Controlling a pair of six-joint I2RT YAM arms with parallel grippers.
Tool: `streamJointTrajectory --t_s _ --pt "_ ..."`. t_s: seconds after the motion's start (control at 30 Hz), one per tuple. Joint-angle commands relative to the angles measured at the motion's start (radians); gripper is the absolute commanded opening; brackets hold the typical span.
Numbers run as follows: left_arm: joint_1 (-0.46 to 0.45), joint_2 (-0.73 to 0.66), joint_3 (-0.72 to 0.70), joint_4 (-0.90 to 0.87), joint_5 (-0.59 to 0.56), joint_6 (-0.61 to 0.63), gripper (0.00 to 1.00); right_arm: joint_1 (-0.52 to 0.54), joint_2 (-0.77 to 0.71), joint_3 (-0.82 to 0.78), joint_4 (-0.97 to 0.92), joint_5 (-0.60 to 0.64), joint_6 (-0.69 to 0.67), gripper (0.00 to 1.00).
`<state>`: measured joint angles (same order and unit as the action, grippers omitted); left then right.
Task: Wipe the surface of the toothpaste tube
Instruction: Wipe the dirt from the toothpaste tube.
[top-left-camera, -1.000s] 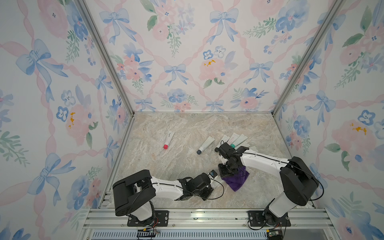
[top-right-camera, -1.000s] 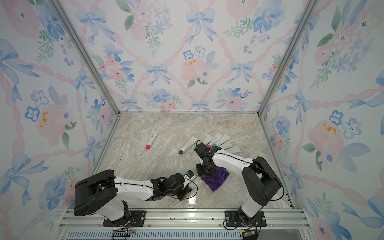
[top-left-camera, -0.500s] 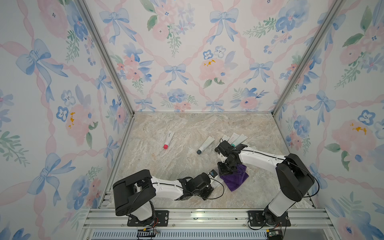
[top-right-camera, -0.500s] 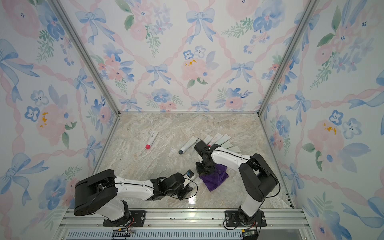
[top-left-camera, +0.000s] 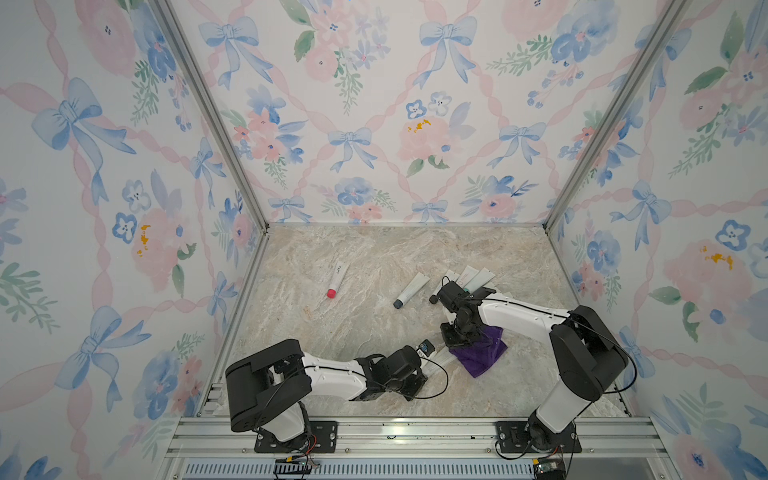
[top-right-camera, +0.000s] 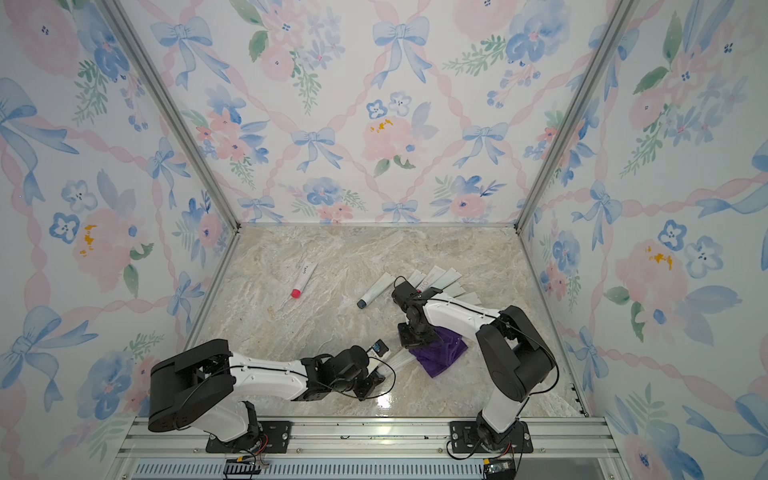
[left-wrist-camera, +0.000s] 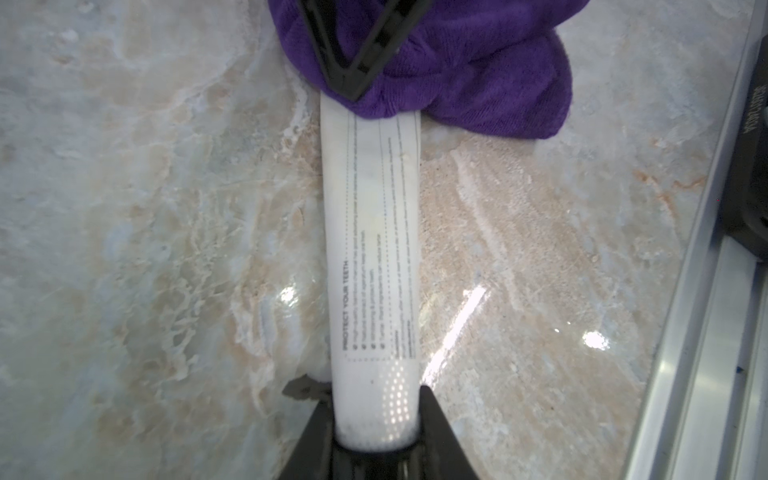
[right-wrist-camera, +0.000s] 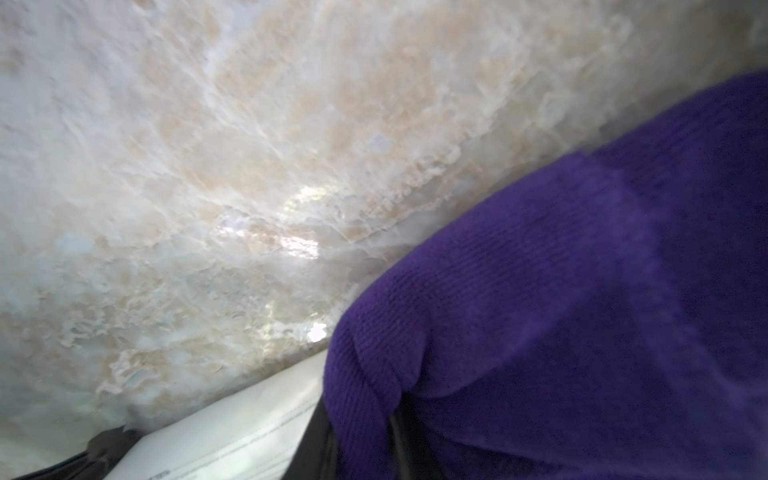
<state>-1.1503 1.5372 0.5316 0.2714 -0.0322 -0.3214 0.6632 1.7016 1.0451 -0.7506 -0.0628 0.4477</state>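
The marble desk (top-left-camera: 374, 257) fills the floor of a booth with flowered walls. Both arms reach in from its near edge.

The right arm (top-left-camera: 519, 316) bends back toward the middle of the desk. The left arm (top-left-camera: 332, 374) lies low along the near edge.

A purple cloth (top-left-camera: 480, 353) is bunched right of centre, close to the near edge. The right claw (left-wrist-camera: 353, 89) is partly open, holding a fold of this cloth and pressing it down onto the flat end of the toothpaste tube (left-wrist-camera: 374, 249).

The white tube runs between the two claws, with small print along its upper side. The left claw (left-wrist-camera: 374, 399) is clamped around its cap end. Whether the tube rests on the desk or sits just above it cannot be told.

Toward the far right corner lies a fan of tubes (top-left-camera: 473, 276), partly behind the right arm. Just left of them is a dark-capped tube (top-left-camera: 411, 291). A red-capped tube (top-left-camera: 337, 279) lies well apart, nearer the left edge.
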Motion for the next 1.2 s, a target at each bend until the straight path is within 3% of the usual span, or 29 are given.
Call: streamJointTrajectory --t_s 0.0,0.23,0.57,0.73,0.87,1.17 --pt "0.008 0.006 -0.013 -0.015 -0.012 -0.001 0.27 0.067 -0.018 -0.031 0.022 -0.174 0.045 0.20" --pt "0.009 0.003 -0.014 -0.015 -0.014 -0.002 0.27 0.106 -0.034 -0.046 0.041 -0.219 0.068 0.20" --pt "0.008 0.000 -0.016 -0.015 -0.014 -0.001 0.27 -0.051 0.005 -0.071 -0.075 0.020 -0.031 0.20" --pt "0.009 0.000 -0.017 -0.015 -0.014 -0.002 0.27 -0.096 0.002 -0.074 -0.082 0.073 -0.041 0.20" --pt "0.010 0.002 -0.017 -0.016 -0.015 -0.002 0.27 -0.060 -0.008 -0.065 -0.076 0.037 -0.028 0.20" --pt "0.011 0.006 -0.013 -0.015 -0.015 0.000 0.27 0.088 -0.087 -0.111 0.066 -0.205 0.091 0.20"
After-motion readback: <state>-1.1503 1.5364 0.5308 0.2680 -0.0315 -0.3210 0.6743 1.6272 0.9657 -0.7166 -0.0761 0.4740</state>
